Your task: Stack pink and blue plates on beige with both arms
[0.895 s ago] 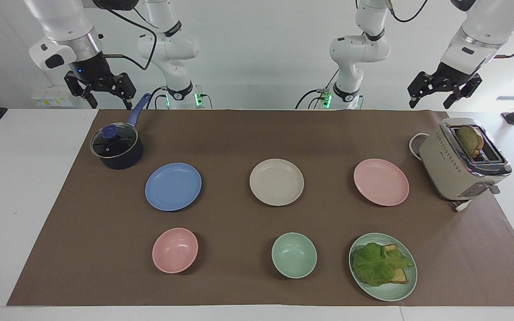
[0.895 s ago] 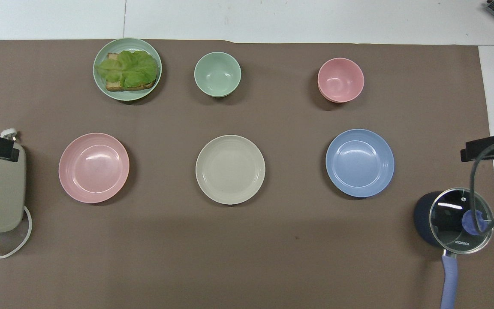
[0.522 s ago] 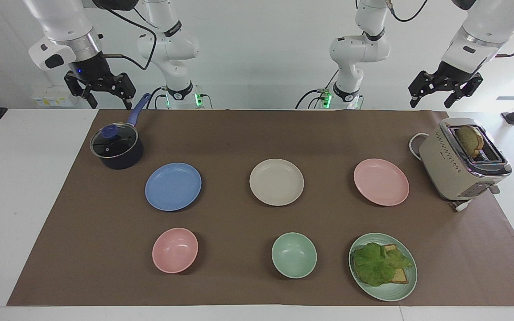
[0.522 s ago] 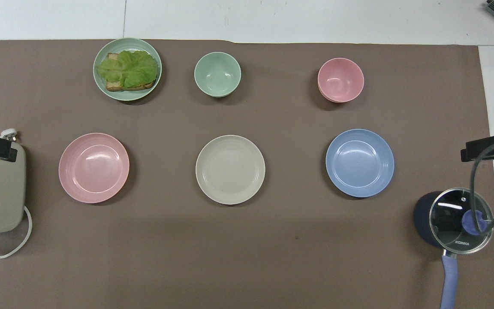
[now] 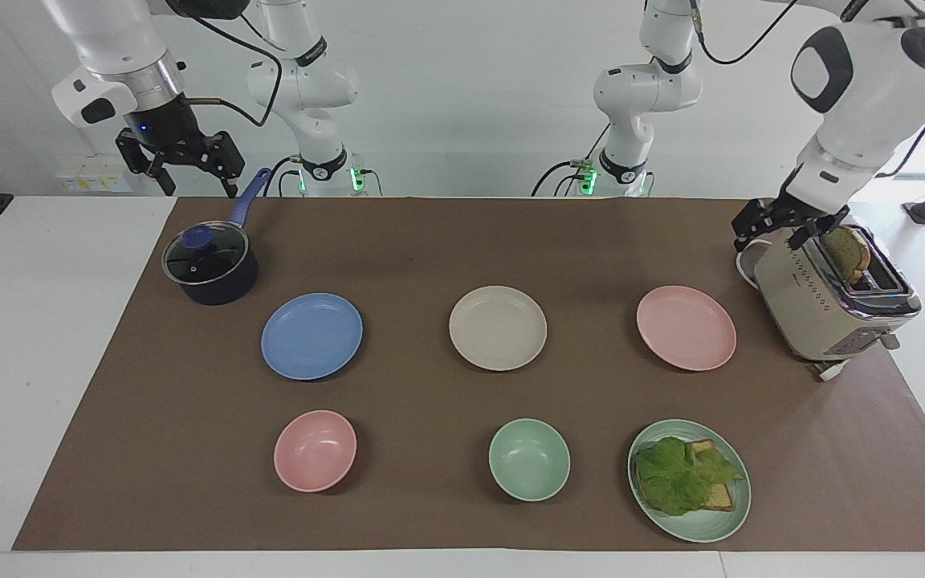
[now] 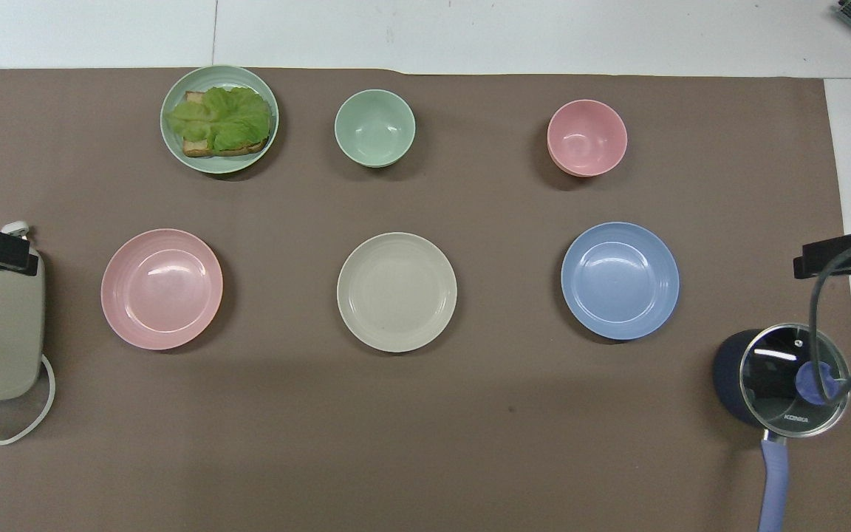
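Three equal plates lie in a row across the brown mat: the blue plate toward the right arm's end, the beige plate in the middle, and the pink plate toward the left arm's end. Each plate has nothing on it and lies apart from the others. My left gripper hangs open and low over the toaster's end, holding nothing. High over the mat's corner by the saucepan, my right gripper is open and holds nothing.
A beige toaster with bread in its slot stands beside the pink plate. A dark saucepan with a glass lid sits near the blue plate. Farther from the robots are a pink bowl, a green bowl and a green plate of lettuce and toast.
The left arm has swung down, bringing its open gripper from high in the air to just over the toaster. The right arm has barely moved. No plate has shifted.
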You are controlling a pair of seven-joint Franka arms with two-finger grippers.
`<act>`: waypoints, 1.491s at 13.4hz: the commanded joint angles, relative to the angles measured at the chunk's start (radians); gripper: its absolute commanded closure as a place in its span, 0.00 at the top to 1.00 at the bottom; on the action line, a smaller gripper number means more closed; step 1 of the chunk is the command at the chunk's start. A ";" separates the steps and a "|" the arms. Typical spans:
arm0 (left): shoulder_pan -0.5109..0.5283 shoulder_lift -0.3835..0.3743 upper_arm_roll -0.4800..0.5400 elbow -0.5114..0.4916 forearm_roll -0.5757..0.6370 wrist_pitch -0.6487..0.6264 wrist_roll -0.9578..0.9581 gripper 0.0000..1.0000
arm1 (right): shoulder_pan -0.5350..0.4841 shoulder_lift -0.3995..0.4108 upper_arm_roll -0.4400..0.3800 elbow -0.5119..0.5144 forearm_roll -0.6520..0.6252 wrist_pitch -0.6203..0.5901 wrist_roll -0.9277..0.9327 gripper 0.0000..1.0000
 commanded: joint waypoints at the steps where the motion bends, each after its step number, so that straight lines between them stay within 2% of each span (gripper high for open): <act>1: 0.037 0.034 -0.006 -0.133 -0.014 0.163 0.014 1.00 | -0.008 -0.010 0.006 -0.017 0.000 0.010 -0.009 1.00; 3: 0.044 0.111 -0.006 -0.141 -0.014 0.214 0.017 1.00 | -0.008 -0.011 0.004 -0.017 0.000 0.010 -0.009 1.00; 6: 0.080 0.166 -0.006 -0.153 -0.014 0.264 0.002 1.00 | -0.008 -0.011 0.004 -0.017 0.000 0.010 -0.009 1.00; 12: 0.081 0.189 -0.006 -0.247 -0.015 0.319 -0.039 1.00 | -0.008 -0.010 0.006 -0.015 0.000 0.010 -0.009 1.00; 13: 0.080 0.188 -0.006 -0.256 -0.015 0.319 -0.079 0.89 | -0.008 -0.011 0.004 -0.015 0.000 0.010 -0.009 1.00; 14: 0.077 0.188 -0.006 -0.256 -0.015 0.313 -0.088 0.55 | -0.008 -0.011 0.006 -0.017 0.000 0.010 -0.009 1.00; 15: 0.078 0.188 -0.006 -0.253 -0.015 0.305 -0.087 0.09 | -0.008 -0.011 0.006 -0.017 0.000 0.010 -0.009 1.00; 16: 0.080 0.188 -0.006 -0.250 -0.015 0.302 -0.085 0.00 | -0.008 -0.011 0.004 -0.015 0.000 0.010 -0.009 1.00; 20: 0.078 0.194 -0.006 -0.210 -0.017 0.242 -0.078 0.00 | -0.008 -0.011 0.004 -0.017 0.000 0.009 -0.009 1.00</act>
